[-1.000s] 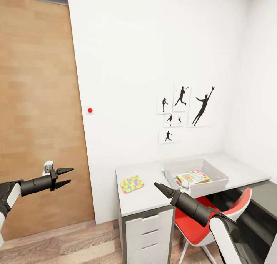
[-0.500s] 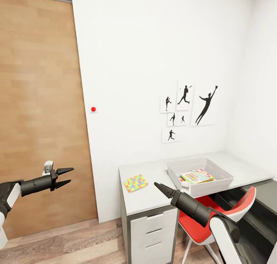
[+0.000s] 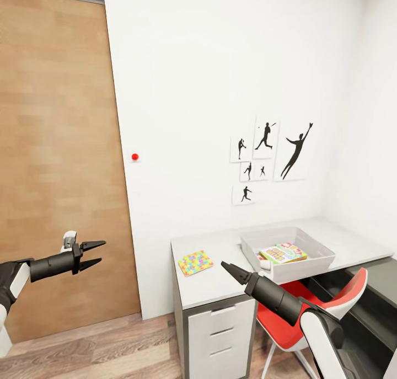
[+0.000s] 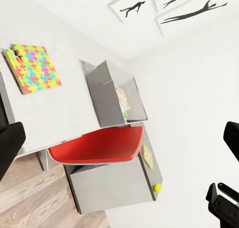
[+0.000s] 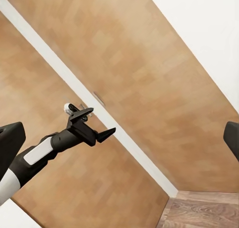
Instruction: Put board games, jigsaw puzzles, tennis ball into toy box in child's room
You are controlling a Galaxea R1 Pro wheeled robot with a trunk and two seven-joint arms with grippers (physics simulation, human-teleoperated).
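The long bench (image 3: 220,279) with a pale grey-white top and white drawer fronts is seen ahead, against the white wall. On it the wide, shallow light-grey toy box (image 3: 322,256) is found, and inside lie thin flat board games (image 3: 282,252) with pale multicoloured covers. A flat squarish jigsaw puzzle (image 3: 196,262) of yellow, pink, blue and green pieces is left on the bench top, apart from the toy box. In the left wrist view a small yellow-green tennis ball (image 4: 157,187) and a second flat coloured piece (image 4: 147,157) are seen further along.

The left gripper (image 3: 92,255) is held empty, jaws spread wide; the right gripper (image 3: 229,270) points forward, jaws also spread wide and empty.

The thin puzzle could be pushed across the smooth top instead of being lifted. The red chair (image 3: 309,313) under the bench could be struck by the right arm during a reach.
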